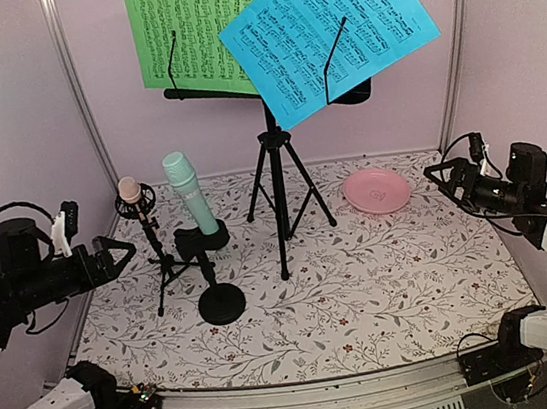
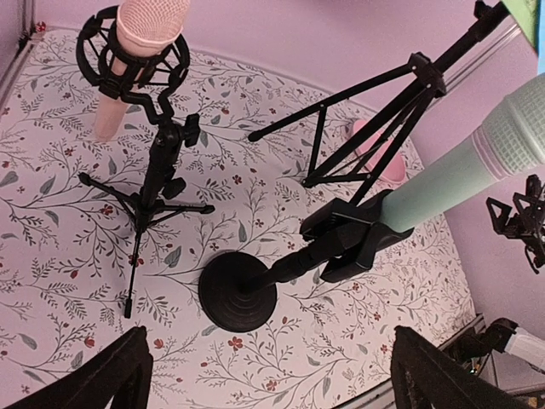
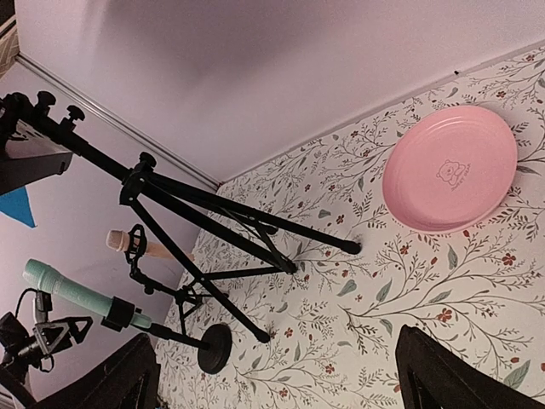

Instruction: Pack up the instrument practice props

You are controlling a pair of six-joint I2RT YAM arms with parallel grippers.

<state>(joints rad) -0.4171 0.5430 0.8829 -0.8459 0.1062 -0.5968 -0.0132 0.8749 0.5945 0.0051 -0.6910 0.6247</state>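
Our L gripper [image 1: 121, 255] hangs off the bench's left edge with jaws wide apart and nothing in them; the R gripper [image 1: 439, 181] is likewise spread wide and empty, over the right edge near the far right corner. Nearest the L one, on the left half of the bench [image 1: 386, 291], stand the two small black mic supports: a little tripod [image 1: 166, 267] w/ a ring cradle holding the pale-pink mic [image 1: 129, 190], and just beside it a round-base stand [image 1: 221, 302] whose clamp grips the mint-green mic [image 1: 189, 193], tilted head-up. Mid-bench toward the far edge rises the tall tripod [image 1: 279, 189] carrying the black music desk [image 1: 352, 94]; the green page [image 1: 193, 36] sits straight on it and the blue page [image 1: 331, 27] is skewed, overlapping the green one's right side, each under a thin wire arm. The pink dish [image 1: 377, 192] by the R gripper isn't ours to pack. We judge packing hasn't begun, since everything's set up. We see no box or bag. The likely first move is L onto the mint mic: grip the barrel above the clamp, then pull along its axis so the stand doesn't tip.
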